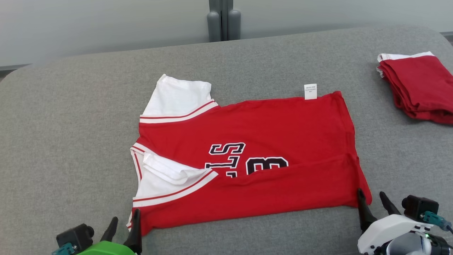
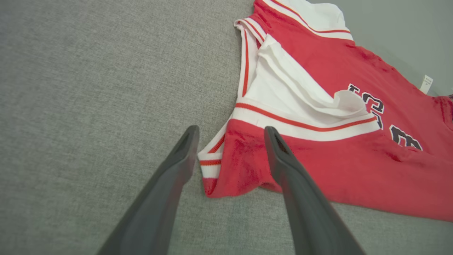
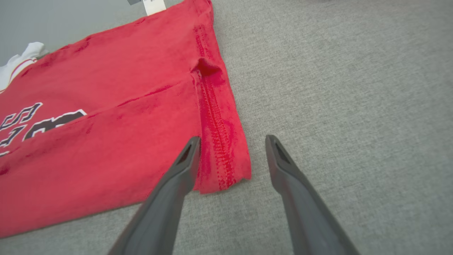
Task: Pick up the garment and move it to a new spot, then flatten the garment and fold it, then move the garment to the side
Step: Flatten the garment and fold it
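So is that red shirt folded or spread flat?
Folded once lengthwise: on the shirt, the near part lies doubled over, cutting off the black lettering.

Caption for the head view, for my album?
Left gripper and right gripper, both open, at the near corners of a part-folded red jersey.

Left tool (image 1: 126,214): lower left of head view, green-cased wrist, two dark fingers (image 2: 166,191) spread apart (gripping nothing). Right tool (image 1: 371,193): lower right, white-cased wrist, likewise spread, empty.
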Robot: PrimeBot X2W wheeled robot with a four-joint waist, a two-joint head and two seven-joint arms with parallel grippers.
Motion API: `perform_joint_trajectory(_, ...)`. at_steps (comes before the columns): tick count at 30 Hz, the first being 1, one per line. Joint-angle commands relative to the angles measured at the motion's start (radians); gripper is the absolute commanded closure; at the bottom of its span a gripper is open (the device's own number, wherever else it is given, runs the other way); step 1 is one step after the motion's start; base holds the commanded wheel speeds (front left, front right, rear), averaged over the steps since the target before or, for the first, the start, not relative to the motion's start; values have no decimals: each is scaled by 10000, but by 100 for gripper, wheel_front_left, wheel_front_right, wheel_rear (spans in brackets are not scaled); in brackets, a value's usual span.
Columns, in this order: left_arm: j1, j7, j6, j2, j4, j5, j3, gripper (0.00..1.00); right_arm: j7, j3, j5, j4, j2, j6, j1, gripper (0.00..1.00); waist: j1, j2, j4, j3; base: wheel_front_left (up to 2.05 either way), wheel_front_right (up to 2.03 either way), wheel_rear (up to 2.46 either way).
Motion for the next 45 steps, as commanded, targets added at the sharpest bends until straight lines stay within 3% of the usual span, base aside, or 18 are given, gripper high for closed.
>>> perform_joint_trajectory(1, -177, -30, 80, 235, -116, 151, 98, 0, 21, -123, -120, -166, -41, -16, 77, 0, 0, 0, -29, 26, 0, 0, 0)
perform_joint_trajectory(7, -1497, 362, -6, 1145, -747, 805, 45, 0, -31, -275, -525, -1050, -35, -15, -374, 0, 0, 0, -336, 415, 0, 0, 0)
perform_joint_trajectory(12, -3924, 1459, -283, 2109, -1067, 1476, -235, 0, 184, 240, -722, -1753, -38, -16, -1084, 0, 0, 0, -762, 1223, 0, 0, 0)
perform_joint_trajectory(18, -6993, 3180, -697, 2836, -157, 2062, -772, 0, 311, 888, -793, -2244, -35, -16, -2133, 0, 0, 0, -1267, 2474, 0, 0, 0)
perform_joint_trajectory(24, -9097, 4660, -1053, 3170, 1059, 2062, -1041, 0, 107, 1608, -628, -2320, -32, -16, -3079, 0, 0, 0, -1873, 3724, 0, 0, 0)
perform_joint_trajectory(30, -9667, 5686, -1310, 3574, 1638, 1745, -1073, 0, -301, 2048, -421, -2099, -31, -16, -3629, 0, 0, 0, -2391, 4550, 0, 0, 0)
perform_joint_trajectory(36, -9432, 5774, -1224, 3964, 1739, 1623, -862, 0, -638, 2086, -367, -1972, -28, -16, -3825, 0, 0, 0, -2614, 4892, 0, 0, 0)
perform_joint_trajectory(45, -9148, 6055, -1200, 3954, 1497, 1466, -1013, 0, -758, 2047, -466, -2195, -29, -16, -4054, 0, 0, 0, -2596, 4910, 0, 0, 0)
